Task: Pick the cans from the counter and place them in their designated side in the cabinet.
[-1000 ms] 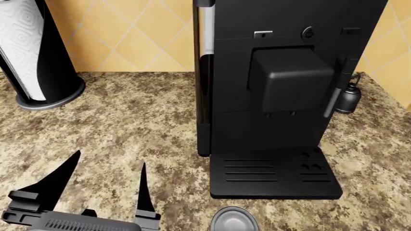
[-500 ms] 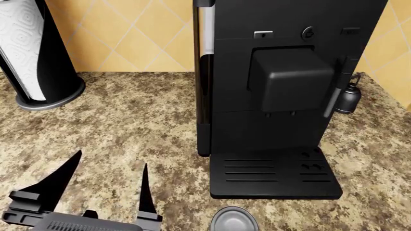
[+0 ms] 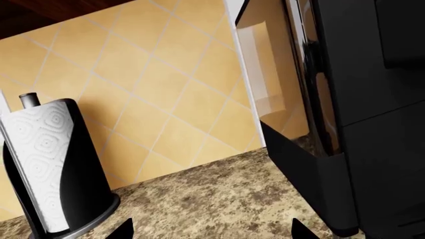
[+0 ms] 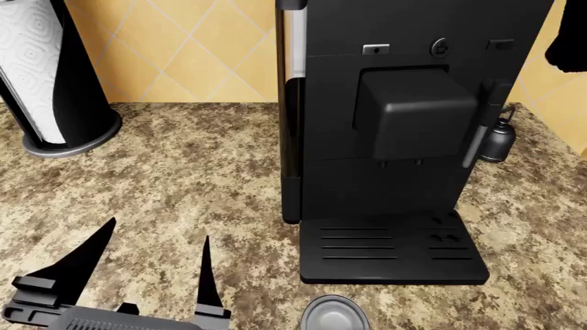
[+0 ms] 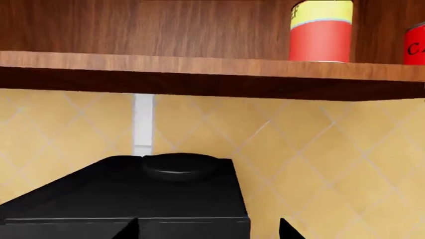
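Note:
A can with a flat grey lid [image 4: 335, 313] stands on the speckled counter [image 4: 183, 172] at the near edge, just in front of the coffee machine's drip tray. My left gripper [image 4: 157, 232] hovers to the left of it, open and holding nothing; in its wrist view only the two dark fingertips [image 3: 123, 230] show above the granite. On the wooden cabinet shelf [image 5: 199, 67] stands a yellow-over-red can [image 5: 321, 31], with part of a red can [image 5: 416, 47] beside it at the frame edge. My right gripper [image 5: 209, 230] is open and empty, raised over the machine's top below that shelf.
A tall black coffee machine [image 4: 394, 137] fills the middle of the counter. A paper towel roll on a black holder [image 4: 46, 75] stands at the back left. A small black kettle [image 4: 498, 141] sits behind the machine's right side. Tiled yellow wall behind.
A dark part of my right arm has come into the head view's top right corner. The left gripper has barely shifted. The grey-lidded can has not moved.

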Controlling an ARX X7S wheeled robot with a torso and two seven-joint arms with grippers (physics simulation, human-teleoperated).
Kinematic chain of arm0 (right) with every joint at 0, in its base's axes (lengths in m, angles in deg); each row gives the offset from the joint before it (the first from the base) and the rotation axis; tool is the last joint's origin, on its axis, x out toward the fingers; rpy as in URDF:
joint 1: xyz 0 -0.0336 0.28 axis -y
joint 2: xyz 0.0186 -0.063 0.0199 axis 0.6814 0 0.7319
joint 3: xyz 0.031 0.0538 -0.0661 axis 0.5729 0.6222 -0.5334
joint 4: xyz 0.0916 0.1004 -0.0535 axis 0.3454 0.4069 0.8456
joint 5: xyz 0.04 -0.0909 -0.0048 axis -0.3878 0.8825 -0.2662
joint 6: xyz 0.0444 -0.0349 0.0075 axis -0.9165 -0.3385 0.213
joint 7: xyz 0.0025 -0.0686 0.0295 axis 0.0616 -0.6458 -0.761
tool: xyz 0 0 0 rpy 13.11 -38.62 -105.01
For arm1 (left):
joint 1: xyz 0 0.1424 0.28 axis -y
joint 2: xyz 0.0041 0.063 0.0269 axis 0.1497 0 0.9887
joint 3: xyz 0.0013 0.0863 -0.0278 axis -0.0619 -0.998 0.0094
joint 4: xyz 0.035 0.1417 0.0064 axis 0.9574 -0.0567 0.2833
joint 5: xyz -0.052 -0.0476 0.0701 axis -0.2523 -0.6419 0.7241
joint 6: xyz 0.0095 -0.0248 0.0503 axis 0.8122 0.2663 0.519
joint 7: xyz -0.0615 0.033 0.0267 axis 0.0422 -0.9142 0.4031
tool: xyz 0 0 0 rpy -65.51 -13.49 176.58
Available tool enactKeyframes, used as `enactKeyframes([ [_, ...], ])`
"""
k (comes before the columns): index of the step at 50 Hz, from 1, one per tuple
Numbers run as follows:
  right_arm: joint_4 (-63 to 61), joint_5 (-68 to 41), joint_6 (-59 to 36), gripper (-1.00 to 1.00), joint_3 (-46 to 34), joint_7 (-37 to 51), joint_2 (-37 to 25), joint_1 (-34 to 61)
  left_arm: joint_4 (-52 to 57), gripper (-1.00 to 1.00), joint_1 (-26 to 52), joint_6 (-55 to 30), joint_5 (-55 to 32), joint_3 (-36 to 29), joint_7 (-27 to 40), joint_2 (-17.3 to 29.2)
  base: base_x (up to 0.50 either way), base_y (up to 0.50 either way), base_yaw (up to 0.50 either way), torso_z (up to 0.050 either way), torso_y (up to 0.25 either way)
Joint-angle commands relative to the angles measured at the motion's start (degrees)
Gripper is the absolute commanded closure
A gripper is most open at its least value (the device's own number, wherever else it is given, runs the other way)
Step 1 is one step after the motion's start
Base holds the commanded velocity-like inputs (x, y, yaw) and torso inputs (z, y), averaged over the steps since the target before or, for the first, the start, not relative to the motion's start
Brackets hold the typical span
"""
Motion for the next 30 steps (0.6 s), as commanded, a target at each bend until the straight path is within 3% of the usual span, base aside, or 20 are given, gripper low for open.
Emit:
enactKeyframes([
  [1, -6.57, -10.14, 5.71, -1.0, 5.55, -0.14, -0.26, -12.11, -0.05, -1.0, -0.49, -0.22, -0.15, 0.44, -0.02, -0.01, 0.0, 0.0, 0.0, 0.0, 0.0],
  [19, -12.06, -14.43, 8.32, -1.0, 7.15, -2.48, 2.9, -20.94, -0.28, -1.0, -0.88, -1.01, -0.9, 1.67, -0.52, -0.42, 0.0, 0.0, 0.0, 0.0, 0.0],
  [30, -13.54, -15.46, 4.81, -1.0, 12.48, -6.93, 4.0, -28.54, -0.04, -1.0, -1.37, -0.92, -0.1, 1.4, -0.31, -0.03, 0.0, 0.0, 0.0, 0.0, 0.0],
])
